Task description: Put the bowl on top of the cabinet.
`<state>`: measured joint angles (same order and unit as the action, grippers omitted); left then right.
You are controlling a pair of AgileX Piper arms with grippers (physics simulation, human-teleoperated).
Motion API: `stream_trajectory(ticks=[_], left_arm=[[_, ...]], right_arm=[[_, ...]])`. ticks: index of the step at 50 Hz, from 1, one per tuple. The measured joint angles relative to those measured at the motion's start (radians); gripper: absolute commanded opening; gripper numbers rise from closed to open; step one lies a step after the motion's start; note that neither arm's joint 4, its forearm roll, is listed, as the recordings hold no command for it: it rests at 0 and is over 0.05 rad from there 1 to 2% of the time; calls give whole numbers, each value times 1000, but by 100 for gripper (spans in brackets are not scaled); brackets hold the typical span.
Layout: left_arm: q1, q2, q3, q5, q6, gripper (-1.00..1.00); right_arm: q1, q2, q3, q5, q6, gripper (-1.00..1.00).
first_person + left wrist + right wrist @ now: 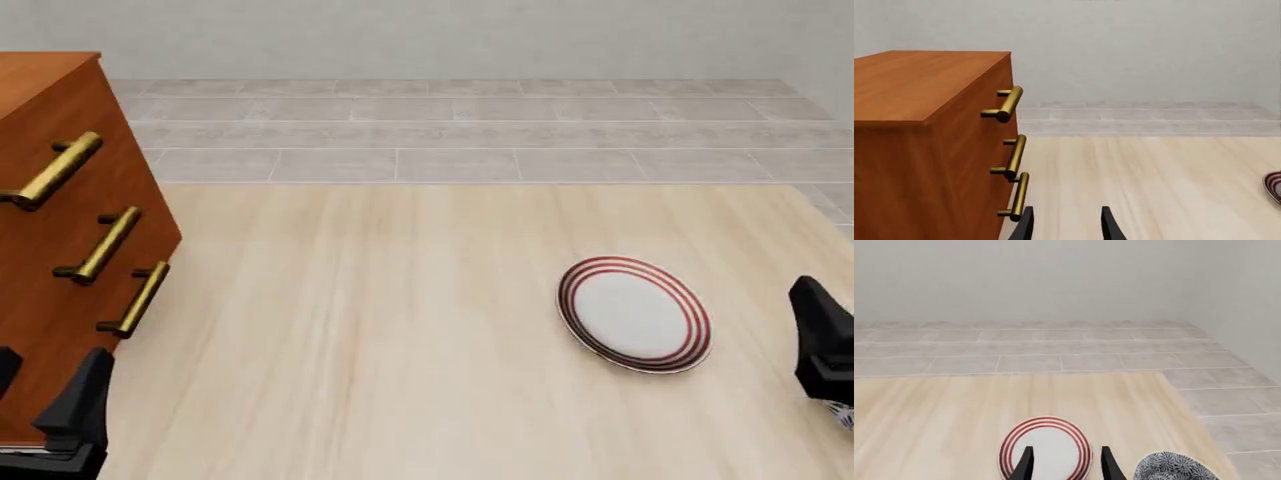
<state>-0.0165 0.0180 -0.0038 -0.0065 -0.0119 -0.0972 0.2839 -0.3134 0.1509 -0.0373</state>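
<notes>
the cabinet (67,250) fills the left edge of the front view, its three brass handles (100,245) stepping down its front face toward the lower right. it stands on the pale wood table (374,330). in the left wrist view the cabinet (927,140) takes up the left half of the frame, with its flat top bare.

the plate (634,313) with red rings lies on the table in the lower right part of the front view, well apart from the cabinet. the bowl (841,412) shows there only as a sliver of dark pattern at the right edge, under the right gripper (821,335). in the right wrist view the bowl (1173,467) sits at the bottom right of the frame, just beside the plate (1046,447), near the table's right edge.

the left gripper (47,400) is at the bottom left corner of the front view, close to the cabinet's front. in the left wrist view its fingers (1024,227) stand apart with nothing between them.

in the right wrist view the right gripper's fingers (1107,465) are parted and hold nothing, with the plate seen beyond them. the bowl lies off to one side of them, not touched.
</notes>
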Motion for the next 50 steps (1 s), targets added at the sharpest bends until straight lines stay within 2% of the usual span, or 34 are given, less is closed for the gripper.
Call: stream_trajectory(ticks=[5, 29, 45, 50], left_arm=[[-1, -3, 0, 3, 0, 100], [-7, 14, 2, -9, 3, 100], [-8, 5, 2, 2, 5, 100], [-9, 7, 2, 0, 5, 100]], right_arm=[[-38, 41, -51, 37, -15, 100], [-362, 283, -221, 166, -9, 100], [-500, 414, -284, 199, -69, 100], [-523, 442, -303, 211, -65, 100]])
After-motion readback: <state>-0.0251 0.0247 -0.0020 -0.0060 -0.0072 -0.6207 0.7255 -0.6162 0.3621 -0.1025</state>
